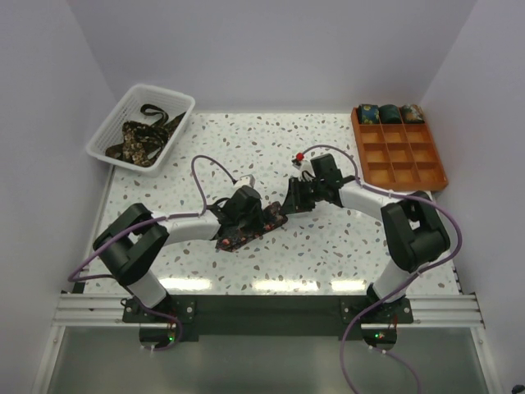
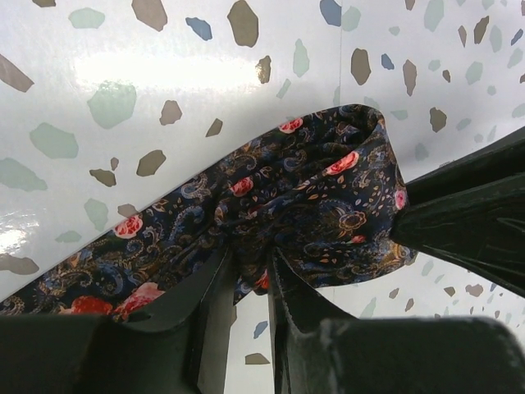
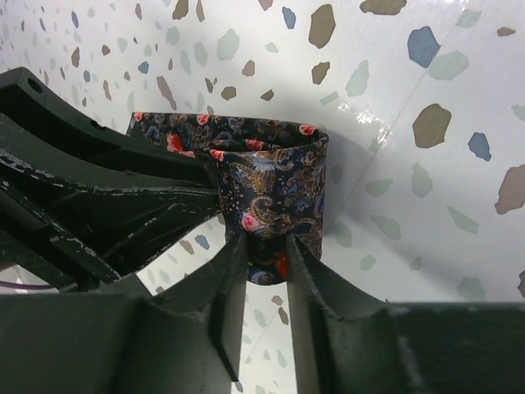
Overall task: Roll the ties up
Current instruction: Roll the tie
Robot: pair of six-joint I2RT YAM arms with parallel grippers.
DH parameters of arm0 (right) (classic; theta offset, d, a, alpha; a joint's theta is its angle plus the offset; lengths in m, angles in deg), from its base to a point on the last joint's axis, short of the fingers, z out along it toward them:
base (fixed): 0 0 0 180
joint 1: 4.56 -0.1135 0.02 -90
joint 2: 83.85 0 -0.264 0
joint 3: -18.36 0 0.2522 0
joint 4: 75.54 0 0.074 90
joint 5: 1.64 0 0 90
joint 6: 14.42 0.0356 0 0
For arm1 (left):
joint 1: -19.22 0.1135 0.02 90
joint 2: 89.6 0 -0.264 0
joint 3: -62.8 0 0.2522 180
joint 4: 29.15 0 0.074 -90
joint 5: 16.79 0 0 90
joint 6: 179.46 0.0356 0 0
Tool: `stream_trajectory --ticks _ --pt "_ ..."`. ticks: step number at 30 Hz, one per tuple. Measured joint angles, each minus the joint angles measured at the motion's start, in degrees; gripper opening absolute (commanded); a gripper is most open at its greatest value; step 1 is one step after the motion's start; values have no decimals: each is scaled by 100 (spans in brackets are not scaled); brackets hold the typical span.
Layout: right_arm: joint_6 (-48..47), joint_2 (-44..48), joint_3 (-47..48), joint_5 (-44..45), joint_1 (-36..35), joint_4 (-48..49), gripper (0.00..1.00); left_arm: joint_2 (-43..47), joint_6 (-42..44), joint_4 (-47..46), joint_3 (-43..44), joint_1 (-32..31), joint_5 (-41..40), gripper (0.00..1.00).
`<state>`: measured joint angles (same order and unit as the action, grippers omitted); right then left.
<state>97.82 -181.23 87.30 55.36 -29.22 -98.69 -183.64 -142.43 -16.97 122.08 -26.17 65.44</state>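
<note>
From above, a long dark fabric necktie with a red floral print (image 1: 236, 239) is seen lying mid-table on the white speckled tabletop (image 1: 328, 246), between the left gripper (image 1: 248, 220) and the right gripper (image 1: 289, 203). Loose ties (image 1: 143, 135) are heaped in a white mesh basket (image 1: 107, 127) at far left. Three rolled ties (image 1: 390, 113) are set in the far row of an orange gridded tray (image 1: 398, 156).

In the left wrist view, a bunched fold of the necktie is pinched between the left gripper's closed fingers (image 2: 212, 304).

In the right wrist view, the right gripper's fingers (image 3: 234, 279) are closing at the necktie's folded end.

Top cam overhead; wrist cams close, share tie (image 2: 312, 197).
</note>
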Motion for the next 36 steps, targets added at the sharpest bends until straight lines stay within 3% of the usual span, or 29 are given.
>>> stream_trajectory --ticks 3,9,15,26,36 --pt "11 0 0 -9 -20 11 15 0 0 0 0 0 4 28" --pt "15 0 37 -9 -61 0 10 0 7 22 0 0 7 33" --pt "-26 0 111 37 -140 -44 10 140 13 144 0 0 -2 46" --pt "-133 2 262 310 -382 -278 10 1019 -9 254 -13 0 -55 47" --pt "-177 4 422 702 -688 -409 11 697 -125 214 -46 0 9 46"
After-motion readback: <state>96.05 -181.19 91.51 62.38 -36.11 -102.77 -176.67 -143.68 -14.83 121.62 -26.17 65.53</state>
